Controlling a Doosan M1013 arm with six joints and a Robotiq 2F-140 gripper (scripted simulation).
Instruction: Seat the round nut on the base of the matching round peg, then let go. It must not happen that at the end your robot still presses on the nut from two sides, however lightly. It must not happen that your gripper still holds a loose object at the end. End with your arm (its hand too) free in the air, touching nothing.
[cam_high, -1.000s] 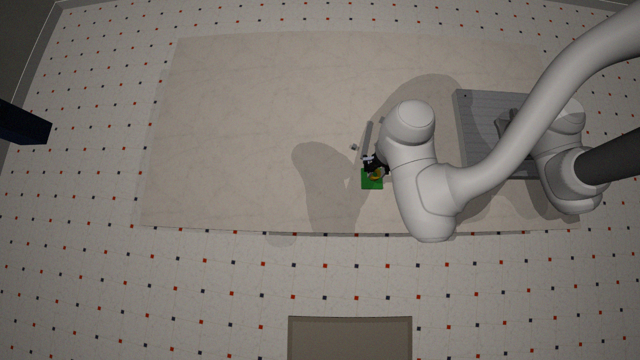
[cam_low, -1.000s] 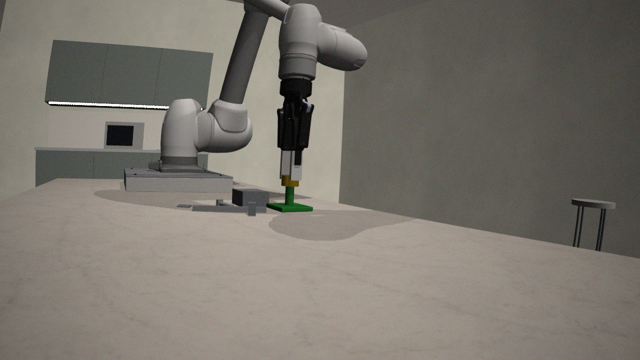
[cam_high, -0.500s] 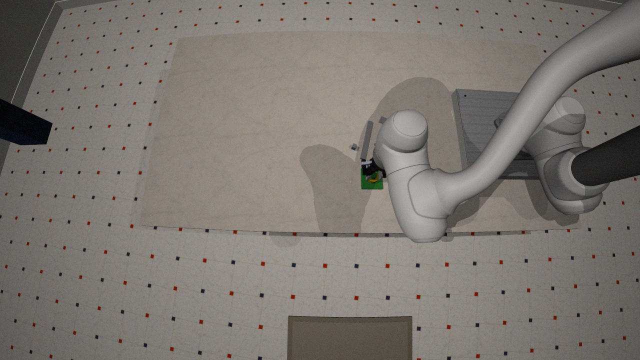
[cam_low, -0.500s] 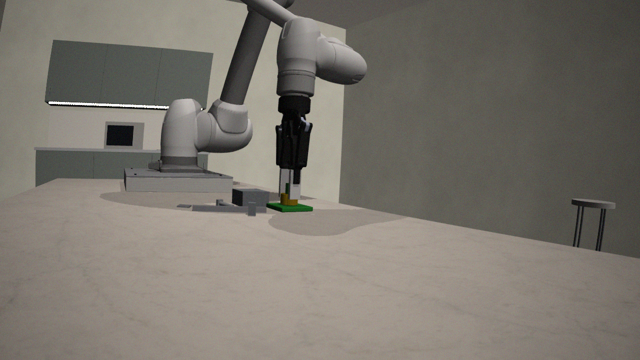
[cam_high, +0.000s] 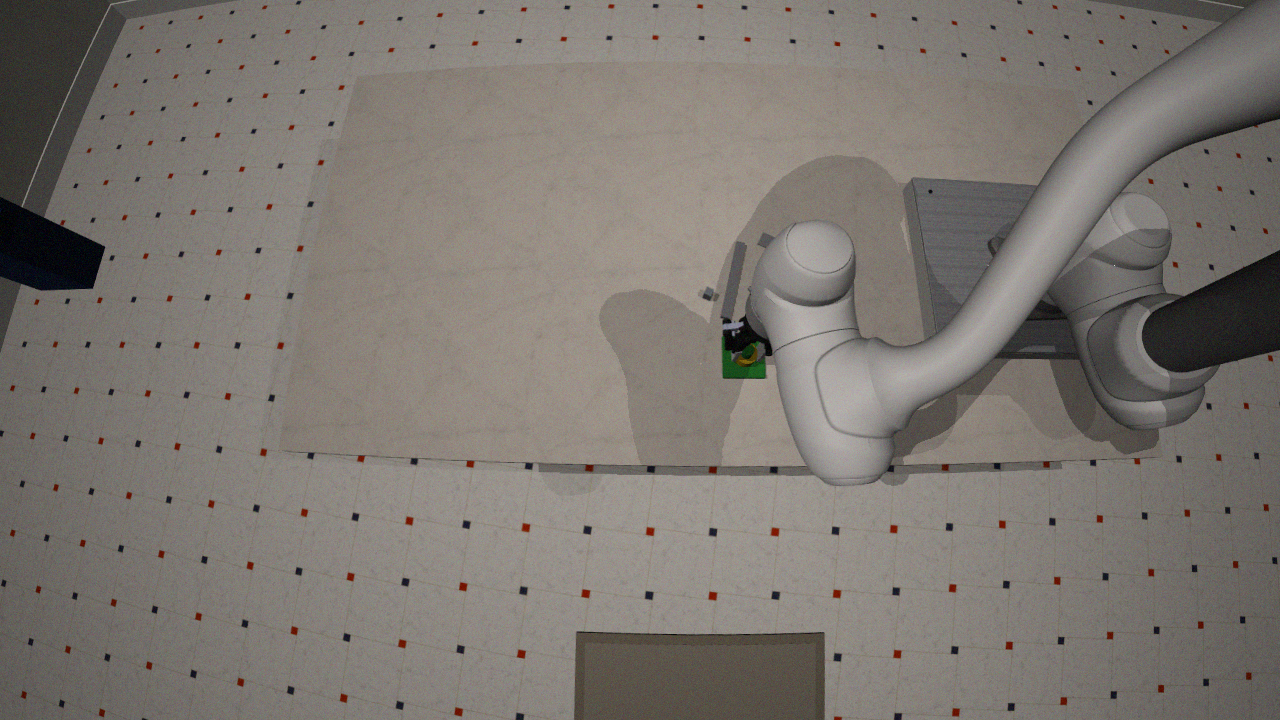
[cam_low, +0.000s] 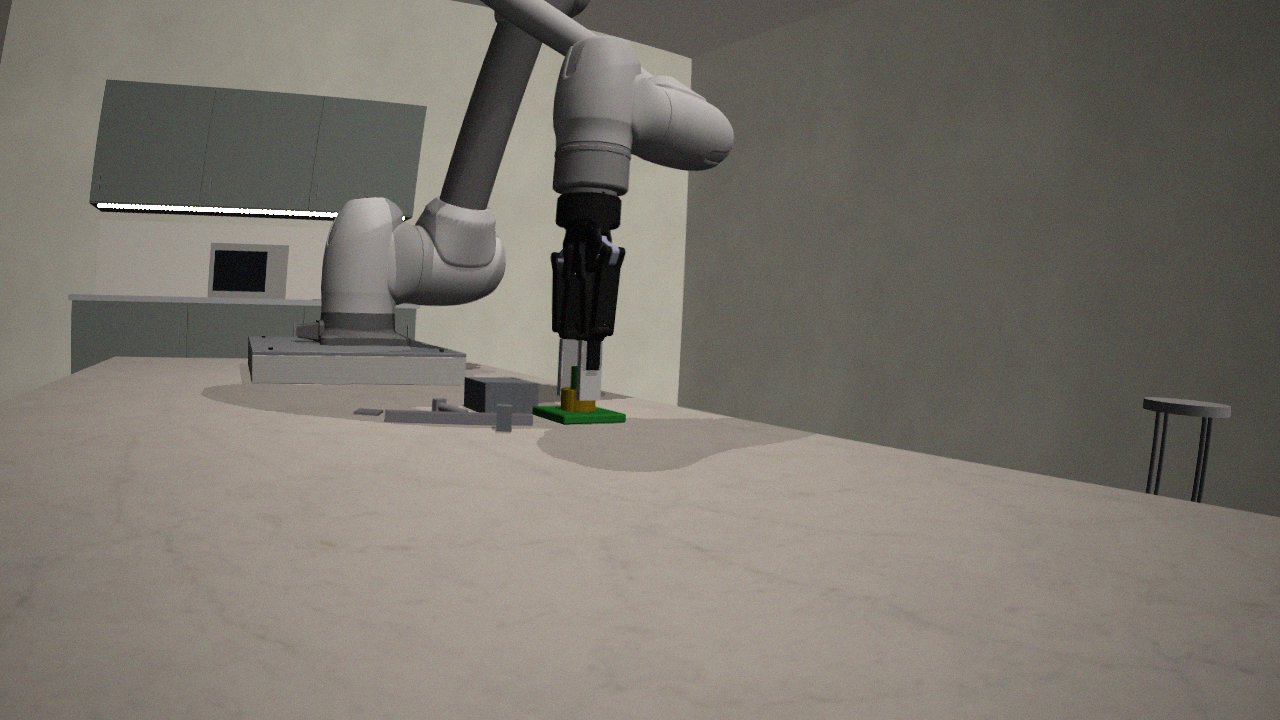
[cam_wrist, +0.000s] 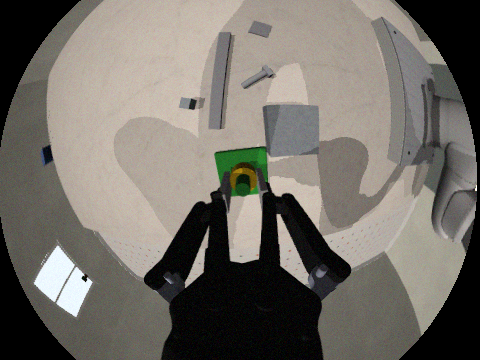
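The yellow round nut (cam_low: 577, 400) sits low on the green round peg (cam_low: 572, 374), just above the peg's flat green base (cam_low: 579, 413). My gripper (cam_low: 579, 392) points straight down and is shut on the nut, its pale fingertips on either side of it. In the wrist view the nut (cam_wrist: 243, 180) shows as a yellow ring around the peg, over the green base (cam_wrist: 240, 164), between my fingertips. From above, the nut (cam_high: 745, 359) and the base (cam_high: 743, 361) are partly hidden by the arm.
A grey block (cam_low: 500, 393) stands just left of the green base. A long grey bar (cam_low: 438, 416) and small grey pieces (cam_low: 503, 417) lie beside it. The robot's grey mounting plate (cam_low: 356, 361) is behind.
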